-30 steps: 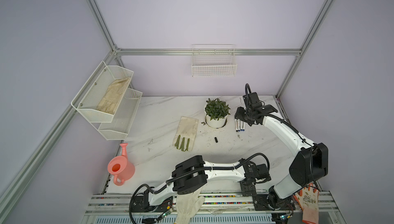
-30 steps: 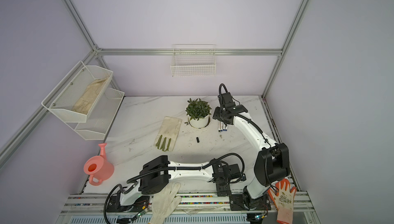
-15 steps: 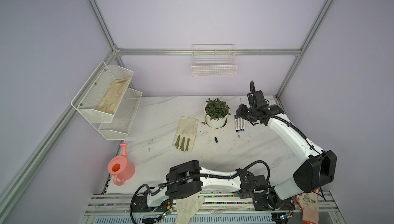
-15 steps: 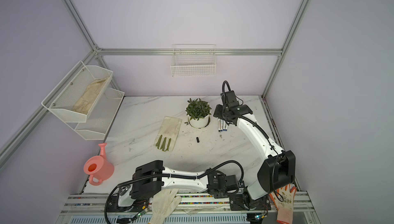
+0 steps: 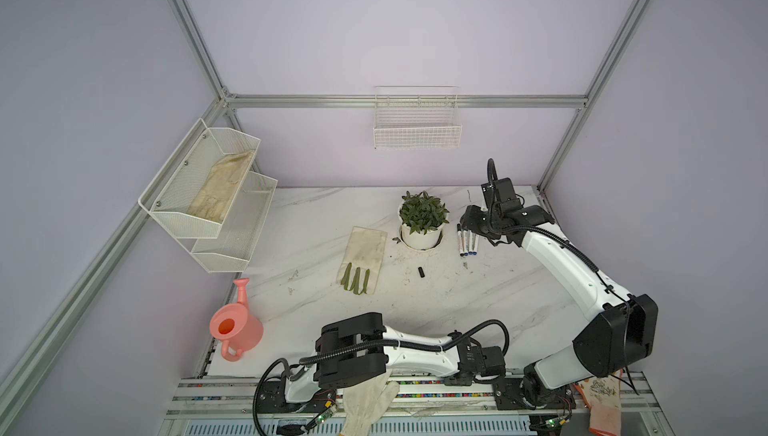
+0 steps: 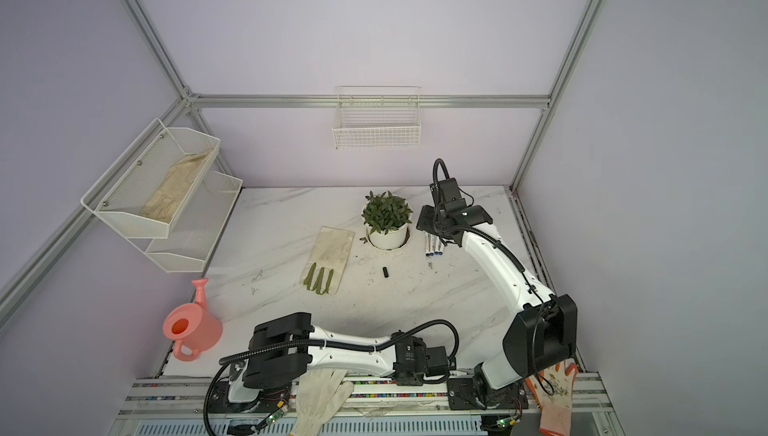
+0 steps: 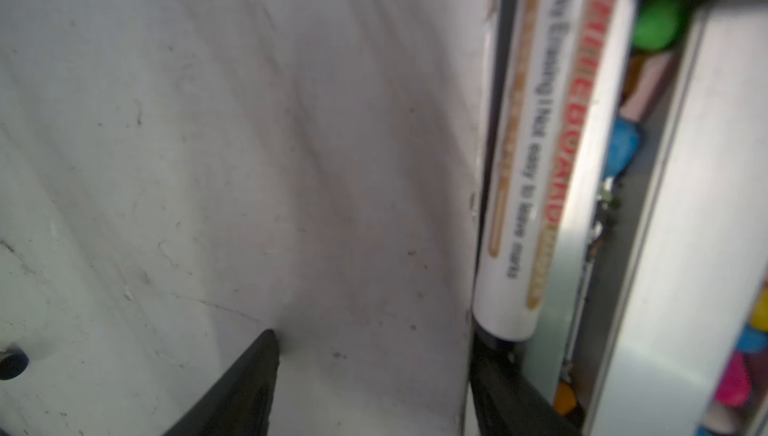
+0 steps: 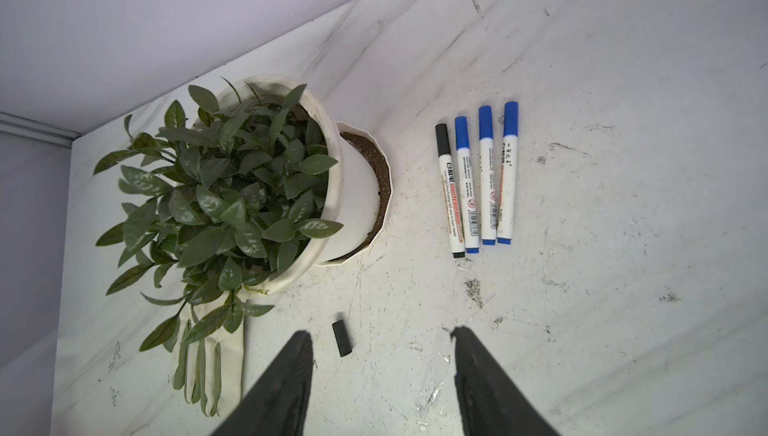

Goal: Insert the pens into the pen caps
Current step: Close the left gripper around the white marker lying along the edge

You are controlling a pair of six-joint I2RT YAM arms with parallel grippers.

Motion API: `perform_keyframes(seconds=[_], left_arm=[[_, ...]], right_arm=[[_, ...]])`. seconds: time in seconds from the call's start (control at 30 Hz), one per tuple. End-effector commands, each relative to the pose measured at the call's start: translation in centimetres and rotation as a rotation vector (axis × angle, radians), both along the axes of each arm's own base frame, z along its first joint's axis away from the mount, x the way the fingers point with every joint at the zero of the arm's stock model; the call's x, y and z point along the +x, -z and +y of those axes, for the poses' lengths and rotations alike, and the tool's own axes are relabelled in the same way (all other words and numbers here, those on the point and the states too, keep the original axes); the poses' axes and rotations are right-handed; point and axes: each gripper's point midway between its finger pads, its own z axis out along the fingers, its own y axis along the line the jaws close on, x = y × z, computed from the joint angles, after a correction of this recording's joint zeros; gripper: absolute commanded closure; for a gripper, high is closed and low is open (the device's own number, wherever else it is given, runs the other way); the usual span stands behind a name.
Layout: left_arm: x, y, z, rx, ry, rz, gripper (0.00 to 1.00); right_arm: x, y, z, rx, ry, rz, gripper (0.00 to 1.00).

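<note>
Left fingers (image 7: 245,384): bottom centre-right in both top views, low at the counter's (image 5: 316,222) near edge; apart, with only bare counter between them; you have them down here, I judge, because the one pen left to do lies at this edge.
Fifth pen (image 7: 536,164): flat along the counter's edge, close against the front rail (image 7: 715,143); its dark end sits at one fingertip, touching or not you cannot tell; nothing clamps it; the top views do not show it.
Risk: the rail leaves little room on that side, so I think you will find it hard to slip a finger behind the barrel.
Loose black cap (image 5: 422,272): middle of the frame, lying on its side, alone, well apart from that pen; probably its mate.
Four capped pens (image 5: 466,243): right of centre, side by side in a neat row just beside the potted plant (image 5: 422,214); one black cap, three blue; they read as finished work set out of the way.
Right fingers (image 8: 282,384): upper right in both top views, hanging above the row's far ends; apart and empty; placed, I judge, to wait clear of the row.
</note>
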Motion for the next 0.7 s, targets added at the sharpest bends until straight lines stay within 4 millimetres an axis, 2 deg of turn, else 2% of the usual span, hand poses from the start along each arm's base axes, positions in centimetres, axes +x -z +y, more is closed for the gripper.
perform_keyframes(seconds=[0.0, 0.17, 0.3, 0.57, 0.67], left_arm=[[-1.7, 2.2, 1.9, 0.095, 0.071, 0.067, 0.23], [-2.2, -0.6, 0.1, -0.007, 0.135, 0.081, 0.13], [-3.7, -4.3, -2.1, -0.147, 0.210, 0.143, 0.08], [-4.3, -3.8, -3.5, -0.157, 0.274, 0.200, 0.06], [-3.2, -2.7, -4.4, -0.164, 0.236, 0.157, 0.06]], right_arm=[[-0.7, -0.6, -0.3, -0.028, -0.002, -0.022, 0.43], [-0.7, -0.5, -0.1, -0.032, -0.009, -0.021, 0.43], [-0.9, -0.5, -0.2, -0.055, -0.005, -0.028, 0.43], [-1.2, -0.8, 0.1, -0.101, -0.011, -0.051, 0.43], [-1.4, -0.6, 0.6, -0.100, -0.027, -0.049, 0.43]])
